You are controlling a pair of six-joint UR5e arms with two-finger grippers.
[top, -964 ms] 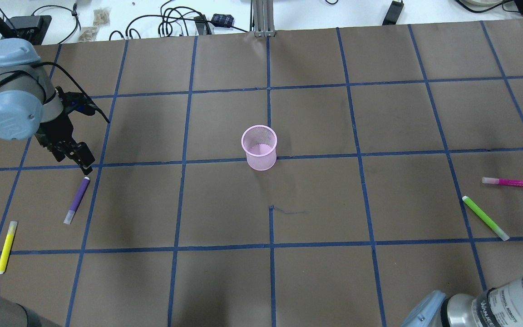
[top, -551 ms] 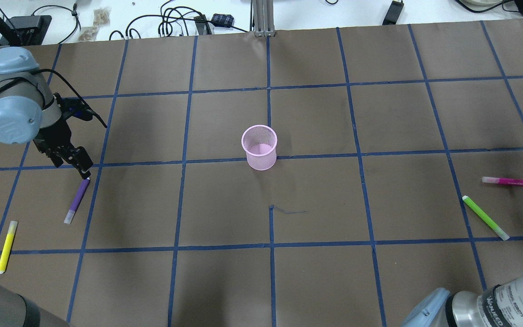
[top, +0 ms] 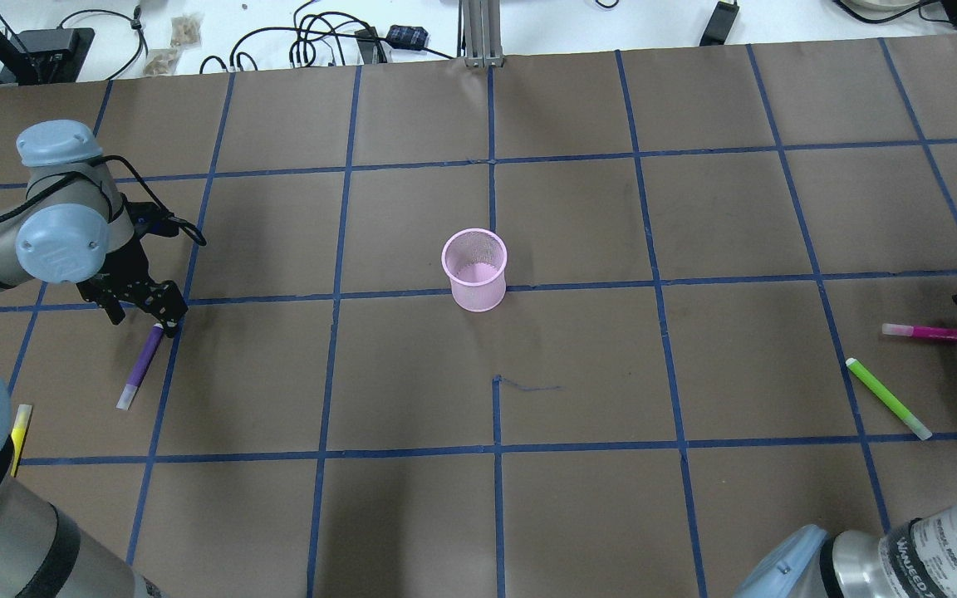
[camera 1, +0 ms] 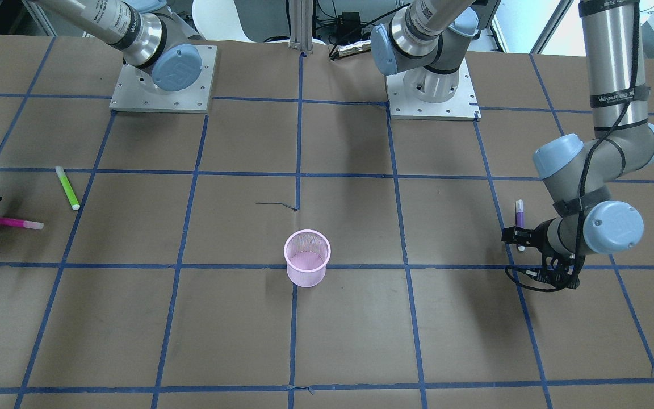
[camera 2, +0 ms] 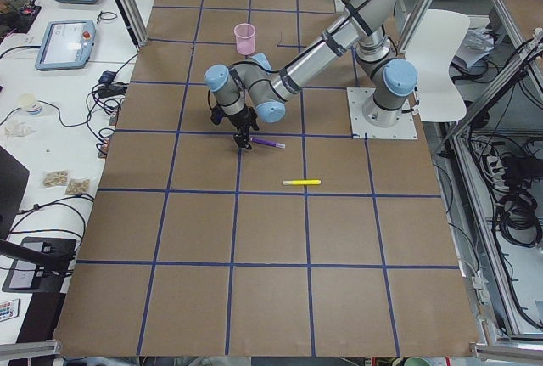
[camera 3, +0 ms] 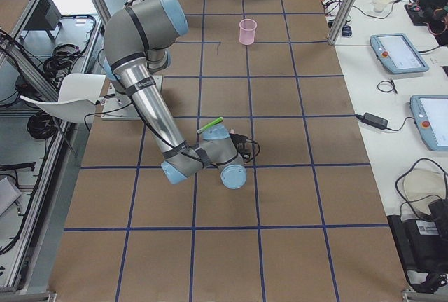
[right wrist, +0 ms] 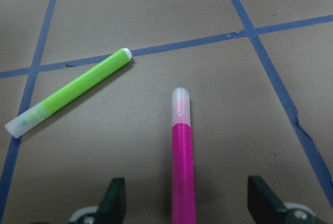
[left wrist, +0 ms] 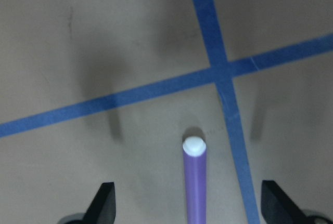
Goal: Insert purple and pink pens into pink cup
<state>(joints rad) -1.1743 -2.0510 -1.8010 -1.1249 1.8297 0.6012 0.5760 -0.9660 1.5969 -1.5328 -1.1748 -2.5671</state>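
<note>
Nothing in cup point(top: 475, 270) yet. Purple pen point(top: 139, 368), pink pen point(top: 934, 334) lie flat, well apart from it. Left gripper point(left wrist: 188, 199), right gripper point(right wrist: 184, 203): jaws apart, straddling pens, nothing clamped. Both grasps and inserts left.

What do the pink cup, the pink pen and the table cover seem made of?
The pink cup: fine mesh, probably coated metal wire; its wall is see-through. The pink pen: smooth plastic, with a translucent cap. The table cover: matte brown paper, apparently; it shows a small tear and no glare.
</note>
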